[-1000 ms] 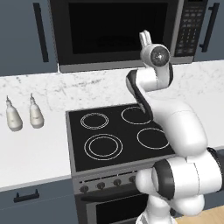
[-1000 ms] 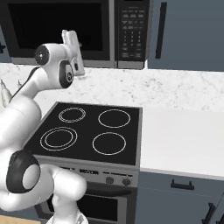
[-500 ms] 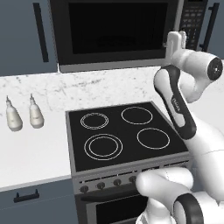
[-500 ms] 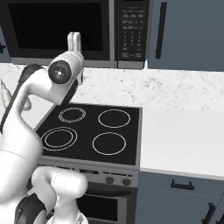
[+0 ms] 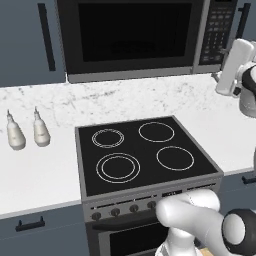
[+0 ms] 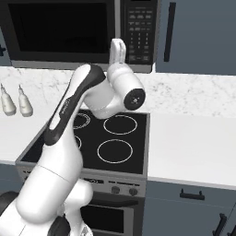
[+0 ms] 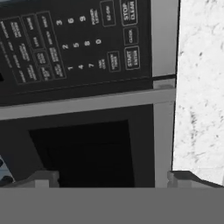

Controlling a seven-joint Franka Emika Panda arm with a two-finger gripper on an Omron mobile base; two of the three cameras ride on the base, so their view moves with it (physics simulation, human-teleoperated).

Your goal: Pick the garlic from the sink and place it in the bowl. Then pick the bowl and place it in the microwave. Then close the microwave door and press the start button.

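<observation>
The microwave (image 5: 135, 37) is built in above the stove, and its door (image 5: 132, 35) is closed against the front, with a dark glass window. Its keypad panel (image 5: 216, 27) is on the right. My gripper (image 6: 118, 50) is raised in front of the keypad (image 6: 138, 30), just short of it. In the hand view the keypad (image 7: 65, 39) appears rolled sideways, with the start button (image 7: 132, 57) near its edge and the door window (image 7: 83, 153) below. My gripper (image 7: 113, 179) is open with nothing between its fingertips (image 7: 43, 177). The garlic, the bowl and the sink are out of view.
A black four-ring cooktop (image 5: 142, 152) lies below the microwave. Two small pale bottles (image 5: 15, 132) (image 5: 41, 130) stand on the marble counter at the left. White counter (image 6: 193, 143) stretches to the right of the stove. Grey cabinets with dark handles (image 6: 169, 32) flank the microwave.
My arm has swung to the right, from in front of the microwave door to in front of the keypad panel. The door has stayed closed.
</observation>
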